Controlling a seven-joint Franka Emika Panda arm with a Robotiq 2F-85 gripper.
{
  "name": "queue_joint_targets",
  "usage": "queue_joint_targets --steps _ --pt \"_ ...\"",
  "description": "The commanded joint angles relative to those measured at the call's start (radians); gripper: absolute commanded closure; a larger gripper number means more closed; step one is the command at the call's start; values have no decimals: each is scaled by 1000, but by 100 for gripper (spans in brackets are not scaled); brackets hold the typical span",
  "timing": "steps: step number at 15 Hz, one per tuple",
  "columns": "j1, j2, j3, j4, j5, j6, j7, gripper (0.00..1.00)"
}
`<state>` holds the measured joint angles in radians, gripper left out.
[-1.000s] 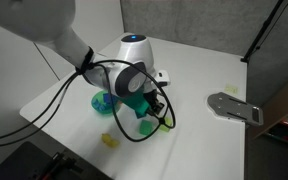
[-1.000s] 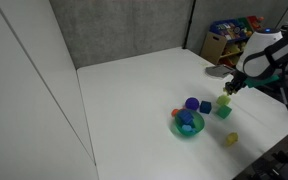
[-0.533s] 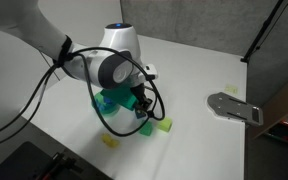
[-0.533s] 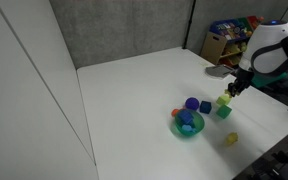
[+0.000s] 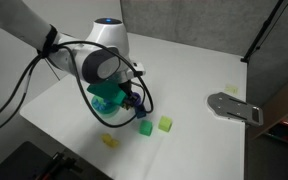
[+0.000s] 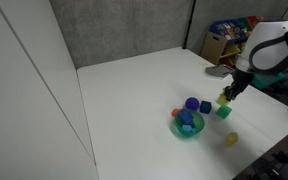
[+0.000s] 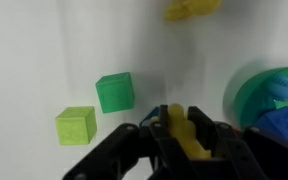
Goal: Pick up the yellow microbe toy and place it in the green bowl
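My gripper is shut on the yellow microbe toy; only a knobby yellow part shows between the black fingers. It hangs well above the table, next to the green bowl, which is at the right in the wrist view. In both exterior views the gripper is beside the bowl, not over it. The bowl holds blue toys.
A green cube and a yellow-green cube lie close by the gripper. Another lumpy yellow piece lies on the table. A purple ball sits behind the bowl. A grey metal plate lies near the table edge.
The arm has swung sideways toward the bowl with the yellow toy still held. The two cubes it covered are now in plain view.
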<state>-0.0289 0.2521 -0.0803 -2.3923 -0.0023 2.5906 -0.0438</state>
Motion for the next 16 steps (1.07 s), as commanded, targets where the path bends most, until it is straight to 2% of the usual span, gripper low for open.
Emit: queue_joint_targets --steps 1,7,8,12,16 --pt "-17 -1 18 1 11 -5 -13 72" --pt "-34 0 23 -1 22 -7 -36 72" --pt "-24 -2 20 -2 3 -7 -24 93" --pt "26 -17 40 2 -56 -16 8 92" --pt "85 -16 84 16 -69 -19 22 92"
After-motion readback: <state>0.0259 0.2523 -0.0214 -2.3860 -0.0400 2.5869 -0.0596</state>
